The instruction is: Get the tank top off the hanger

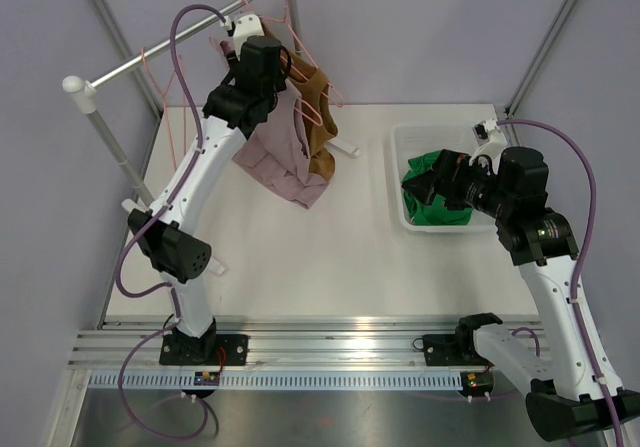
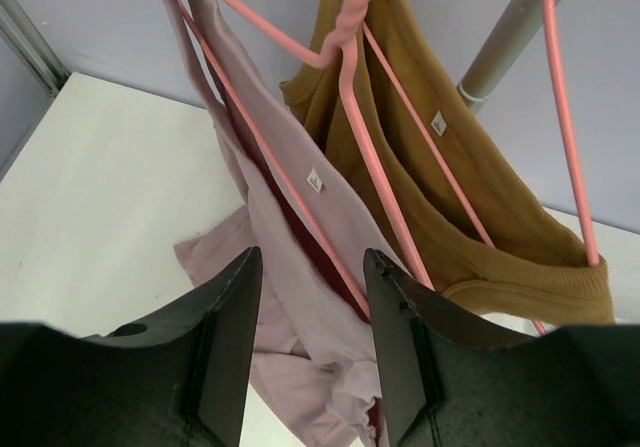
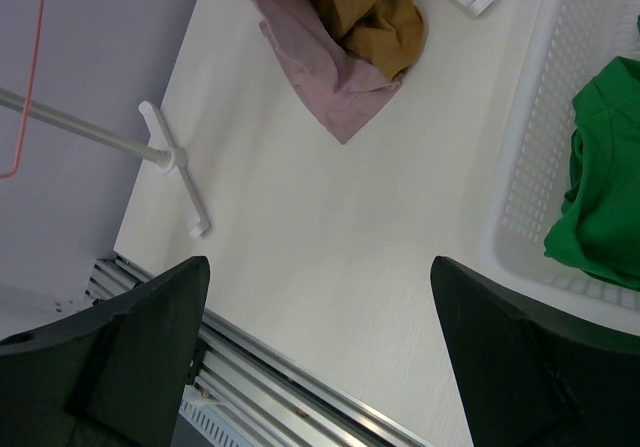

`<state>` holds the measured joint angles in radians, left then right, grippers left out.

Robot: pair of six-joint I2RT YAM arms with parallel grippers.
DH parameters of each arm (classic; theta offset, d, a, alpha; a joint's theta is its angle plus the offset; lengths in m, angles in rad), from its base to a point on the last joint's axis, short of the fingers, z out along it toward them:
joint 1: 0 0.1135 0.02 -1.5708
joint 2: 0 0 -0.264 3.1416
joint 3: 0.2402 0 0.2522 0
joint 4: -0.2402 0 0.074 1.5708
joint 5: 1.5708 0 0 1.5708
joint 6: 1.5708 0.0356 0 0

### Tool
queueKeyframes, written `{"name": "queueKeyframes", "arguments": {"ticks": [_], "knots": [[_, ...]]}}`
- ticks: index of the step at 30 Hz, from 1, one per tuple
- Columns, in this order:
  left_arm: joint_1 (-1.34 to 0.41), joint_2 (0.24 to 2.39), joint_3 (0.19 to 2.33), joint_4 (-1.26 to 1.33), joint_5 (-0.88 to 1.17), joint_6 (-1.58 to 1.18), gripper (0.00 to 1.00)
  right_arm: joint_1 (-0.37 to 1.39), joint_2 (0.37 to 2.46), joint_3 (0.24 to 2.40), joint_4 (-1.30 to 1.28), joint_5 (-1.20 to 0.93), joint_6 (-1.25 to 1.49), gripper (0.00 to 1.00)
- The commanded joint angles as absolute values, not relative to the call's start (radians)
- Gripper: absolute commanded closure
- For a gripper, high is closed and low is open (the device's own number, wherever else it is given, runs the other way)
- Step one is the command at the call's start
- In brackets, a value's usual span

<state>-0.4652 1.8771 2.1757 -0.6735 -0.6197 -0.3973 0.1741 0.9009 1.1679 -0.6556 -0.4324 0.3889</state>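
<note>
**Status: left hand at rack, top on hanger**

Left hand [image 2: 312,267]: fingers spread. It is raised to the rack [image 1: 170,52] at 11 o'clock on the counter [image 1: 320,257]. In the wrist view, mauve fabric shows in the gap between the fingers; contact cannot be confirmed.

Mauve top [image 2: 300,217]: on a pink hanger [image 2: 345,77]. It is draped along one hanger arm, and its lower part sags toward the counter. The brown top [image 2: 480,197] hangs just beside it on a second pink hanger, at the 3 o'clock side in the left wrist view.

Right hand [image 3: 320,262]: fingers spread wide, nothing between them. It hovers at 3 o'clock, at the white bin [image 1: 397,182] — the bin holds a green garment [image 1: 432,192].
</note>
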Motion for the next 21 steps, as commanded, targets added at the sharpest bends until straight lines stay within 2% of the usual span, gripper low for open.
{"name": "queueKeyframes", "arguments": {"ticks": [1, 9, 13, 21], "knots": [[-0.495, 1.734, 2.145, -0.562, -0.615, -0.442, 0.51, 0.175, 0.904, 1.173, -0.623, -0.456, 0.367, 0.01], [-0.520, 1.703, 2.163, -0.557, -0.633, -0.456, 0.38, 0.176, 0.904, 1.173, -0.624, -0.460, 0.367, 0.00], [-0.519, 1.802, 2.281, -0.620, -0.663, -0.433, 0.36, 0.175, 0.897, 1.177, -0.626, -0.460, 0.365, 0.00], [-0.486, 1.913, 2.309, -0.637, -0.666, -0.449, 0.38, 0.175, 0.896, 1.183, -0.630, -0.466, 0.364, 0.01]]}}
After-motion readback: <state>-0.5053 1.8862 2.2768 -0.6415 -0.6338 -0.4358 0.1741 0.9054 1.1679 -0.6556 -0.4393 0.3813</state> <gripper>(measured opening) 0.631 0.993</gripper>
